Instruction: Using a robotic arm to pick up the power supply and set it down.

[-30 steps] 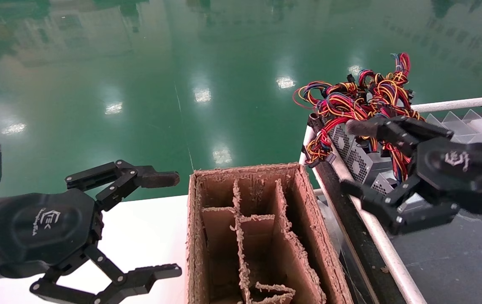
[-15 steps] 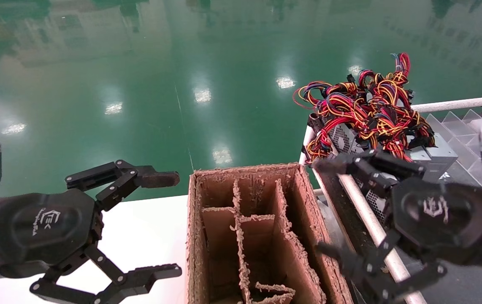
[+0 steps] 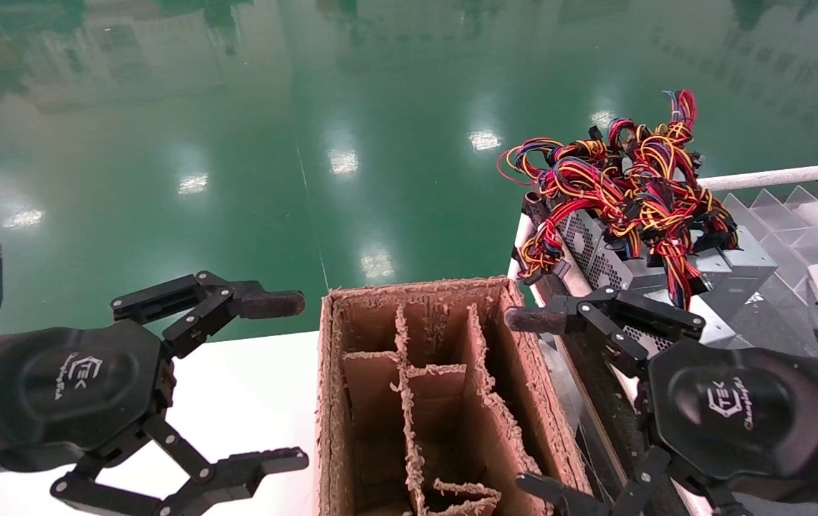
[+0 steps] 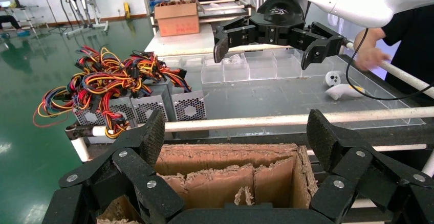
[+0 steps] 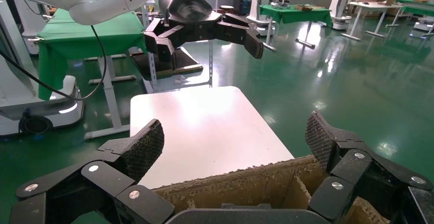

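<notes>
A: Where is the power supply [image 3: 599, 252]?
B: On the rack [image 3: 753, 177] at the right, at its far left corner. Grey box, mesh face toward the cardboard box. More grey boxes just like it right beside it.

A: And the wires [image 3: 617, 186]?
B: Piled on top of the grey boxes. Red, yellow, orange, black, all tangled.

A: Where is the right gripper [image 3: 531, 405]?
B: Low at the right, by the right wall of the cardboard box [image 3: 380, 401]. Jaws wide, holding nothing. One finger near the top corner of the box wall, the other down at the bottom edge of the head view. Not touching the power supply.

A: And the left gripper [image 3: 294, 380]?
B: At the left, over the white bench [image 3: 251, 387]. Jaws wide too, nothing held. Apart from the cardboard box.

A: What is in the cardboard box?
B: Ragged card walls, cutting it into slots. Nothing seen in the slots.

A: And below?
B: Shiny green floor [image 3: 352, 143], with light spots on it.
</notes>
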### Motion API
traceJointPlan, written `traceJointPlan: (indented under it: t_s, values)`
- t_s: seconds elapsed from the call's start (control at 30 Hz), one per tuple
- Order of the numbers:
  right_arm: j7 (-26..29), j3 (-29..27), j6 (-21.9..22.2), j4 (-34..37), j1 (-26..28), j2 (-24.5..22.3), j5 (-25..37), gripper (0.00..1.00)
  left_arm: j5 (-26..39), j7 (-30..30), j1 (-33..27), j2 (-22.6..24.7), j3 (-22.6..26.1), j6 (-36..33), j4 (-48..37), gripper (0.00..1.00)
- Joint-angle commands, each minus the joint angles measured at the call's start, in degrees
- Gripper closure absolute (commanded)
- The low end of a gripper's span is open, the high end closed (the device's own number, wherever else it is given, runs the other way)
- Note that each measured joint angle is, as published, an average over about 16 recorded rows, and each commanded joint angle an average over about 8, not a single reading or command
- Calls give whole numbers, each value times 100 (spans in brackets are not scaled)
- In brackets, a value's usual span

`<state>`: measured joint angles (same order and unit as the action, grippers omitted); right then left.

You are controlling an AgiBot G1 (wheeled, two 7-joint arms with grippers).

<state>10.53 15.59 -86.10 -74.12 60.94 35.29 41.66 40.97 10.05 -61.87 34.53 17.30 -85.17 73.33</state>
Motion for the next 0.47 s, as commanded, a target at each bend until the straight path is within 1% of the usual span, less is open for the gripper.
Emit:
traceJointPlan:
  t_s: [0.03, 0.47]
  values:
    - [1, 1, 2, 5, 4, -1, -1, 0, -1, 0, 0, 0, 0, 0, 0, 0]
    - [13, 26, 27, 38, 38, -18, 8, 0, -1, 0, 0, 0, 0, 0, 0, 0]
